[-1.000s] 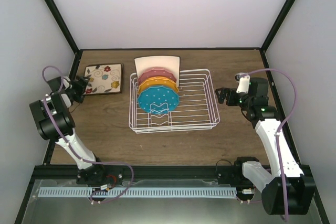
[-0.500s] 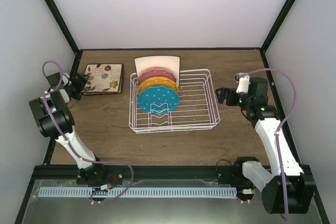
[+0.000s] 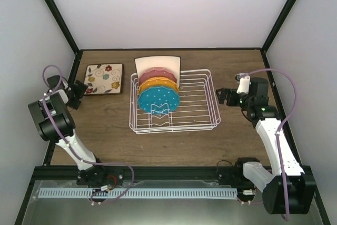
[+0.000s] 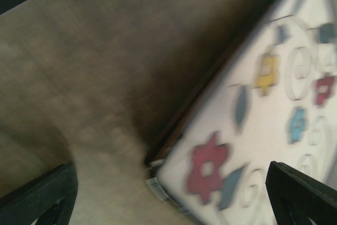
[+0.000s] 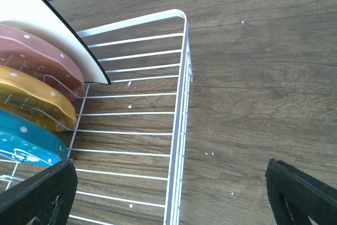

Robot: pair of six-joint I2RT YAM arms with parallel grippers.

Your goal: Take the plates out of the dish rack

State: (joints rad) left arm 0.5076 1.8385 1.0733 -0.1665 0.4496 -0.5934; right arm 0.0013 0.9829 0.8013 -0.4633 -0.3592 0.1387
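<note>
Withdrawn: your left end effector [image 3: 79, 91], jaws wide, has backed off the square cream floral plate [image 3: 103, 79], unloaded flat on the wooden bench [image 3: 105, 130], upper left. White wire dish rack [image 3: 197, 104], centre, props four plates [image 3: 158, 98] upright; right end effector [image 3: 221, 96] wide, empty, beside it.

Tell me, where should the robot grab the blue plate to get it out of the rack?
Probably its top rim, coming straight down from above. The blue plate stands on edge in the prongs of the rack, with the orange plate close behind it, but its upper edge is free to pinch: one finger in front, one in the gap behind.
</note>
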